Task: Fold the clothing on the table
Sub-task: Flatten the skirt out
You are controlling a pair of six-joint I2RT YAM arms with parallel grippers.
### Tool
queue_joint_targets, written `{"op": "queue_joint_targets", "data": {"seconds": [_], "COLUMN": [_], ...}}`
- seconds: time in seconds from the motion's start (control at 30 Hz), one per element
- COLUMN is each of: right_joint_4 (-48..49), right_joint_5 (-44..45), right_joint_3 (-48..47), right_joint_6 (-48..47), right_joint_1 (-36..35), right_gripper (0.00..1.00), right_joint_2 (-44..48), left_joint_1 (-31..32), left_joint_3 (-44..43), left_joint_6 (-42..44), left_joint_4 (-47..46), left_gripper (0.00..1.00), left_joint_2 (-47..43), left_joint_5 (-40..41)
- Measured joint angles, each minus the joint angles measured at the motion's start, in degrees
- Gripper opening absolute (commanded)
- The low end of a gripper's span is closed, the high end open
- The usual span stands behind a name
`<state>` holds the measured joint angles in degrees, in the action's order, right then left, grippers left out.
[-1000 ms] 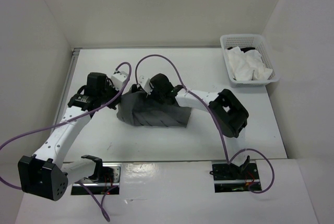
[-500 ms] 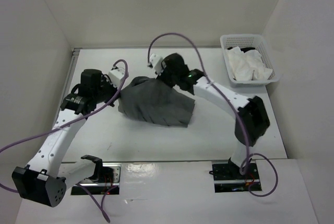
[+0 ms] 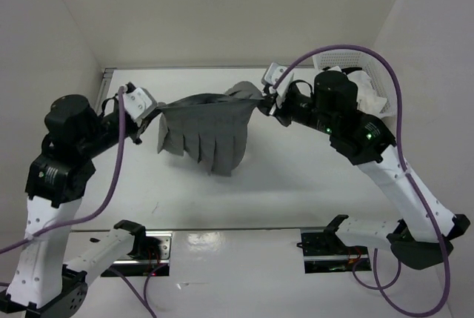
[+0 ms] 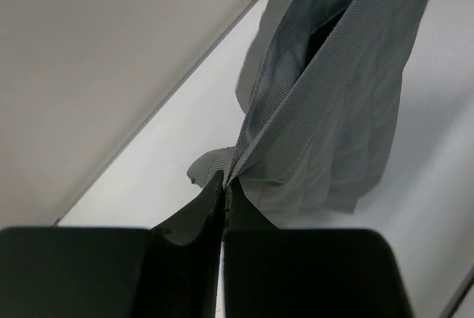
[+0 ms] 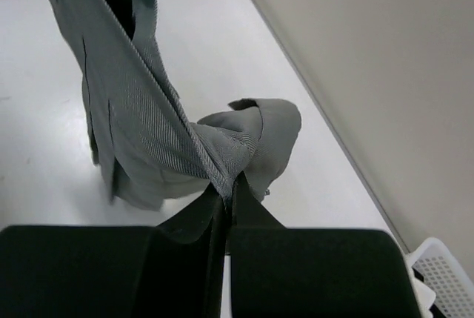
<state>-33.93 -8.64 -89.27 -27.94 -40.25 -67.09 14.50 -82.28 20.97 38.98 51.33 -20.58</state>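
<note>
The skirt (image 3: 206, 131) hangs in the air as a sheet, its pleats dangling toward the table (image 3: 311, 184). I judge the step is laying it flat: I want both ends level and taut, lowered together so the pleats don't bunch. My left gripper (image 3: 150, 113) is clamped on its left corner and my right gripper (image 3: 265, 101) on the right, 2 pinches at the top edge.

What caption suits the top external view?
Left gripper and right gripper hold the grey pleated skirt stretched over the table.
</note>
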Motion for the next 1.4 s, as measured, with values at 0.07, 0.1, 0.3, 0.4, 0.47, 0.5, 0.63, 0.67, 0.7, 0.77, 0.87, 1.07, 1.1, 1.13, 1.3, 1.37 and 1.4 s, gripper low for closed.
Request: {"op": "queue_joint_targets", "data": {"seconds": [0.07,0.1,0.3,0.4,0.47,0.5,0.63,0.67,0.7,0.77,0.87,1.07,1.1,1.13,1.3,1.37,1.4], "right_joint_4": [-2.8,-4.1,-8.3,-9.8,-10.6,-10.7,-11.1,-11.1,-10.7,-9.8,-6.2,0.7,1.7,2.9,8.2,10.7,11.7], "right_joint_5": [-2.9,-4.8,-19.4,-24.7,-26.3,-26.7,-25.6,-24.6,-23.2,-20.4,-14.4,-5.6,-4.6,-3.5,2.5,6.5,8.1], "right_joint_3": [0.0,0.0,0.2,0.4,1.0,1.8,6.2,7.3,8.6,10.8,13.6,12.4,11.8,10.6,4.0,0.2,-1.0], "right_joint_6": [-0.7,-1.1,-2.3,-2.6,-2.6,-2.6,-3.0,-3.0,-3.0,-3.0,-3.0,-3.0,-2.9,-2.8,-1.2,1.2,2.2], "right_joint_1": [0.2,0.4,6.1,7.0,7.3,7.5,8.7,9.0,9.3,9.6,9.6,9.6,9.6,9.5,9.3,9.2,9.2], "right_gripper": [0.0,0.0,0.0,0.0,0.0,0.0,0.0,0.0,0.0,0.0,0.0,0.0,0.0,0.0,0.09,0.29,0.42], "right_joint_2": [2.0,3.2,11.5,13.9,14.2,13.9,11.9,11.0,9.7,6.7,-1.0,-21.1,-23.7,-27.1,-39.8,-44.9,-46.3], "left_joint_1": [0.0,-0.1,-1.9,-3.4,-4.1,-4.3,-4.5,-4.5,-4.2,-3.8,-2.7,-2.1,-2.1,-2.4,-3.3,-3.5,-3.5], "left_joint_3": [-2.2,-3.1,-6.2,-7.2,-6.8,-6.0,2.2,4.8,8.3,13.3,18.6,17.2,16.4,15.5,13.3,13.3,13.3], "left_joint_6": [1.3,1.7,4.4,4.7,4.9,5.0,5.6,5.6,5.7,5.6,5.4,4.4,4.3,4.2,2.5,1.0,0.5], "left_joint_4": [3.1,4.6,12.0,15.0,15.8,16.0,15.3,14.9,13.3,10.6,3.4,-6.1,-7.5,-9.4,-18.2,-22.8,-24.3], "left_gripper": [0.0,0.0,0.0,0.0,0.0,0.0,0.0,0.0,0.0,0.0,0.0,0.0,0.0,0.0,0.0,0.41,0.59], "left_joint_2": [-1.8,-2.8,-9.9,-12.8,-13.8,-14.2,-13.9,-12.9,-11.3,-6.3,5.2,24.4,26.2,28.1,34.4,37.2,38.0], "left_joint_5": [-2.8,-4.3,-15.2,-20.0,-21.5,-21.9,-21.3,-20.8,-20.1,-17.9,-12.8,-3.6,-2.5,-1.0,8.1,14.1,16.7]}}
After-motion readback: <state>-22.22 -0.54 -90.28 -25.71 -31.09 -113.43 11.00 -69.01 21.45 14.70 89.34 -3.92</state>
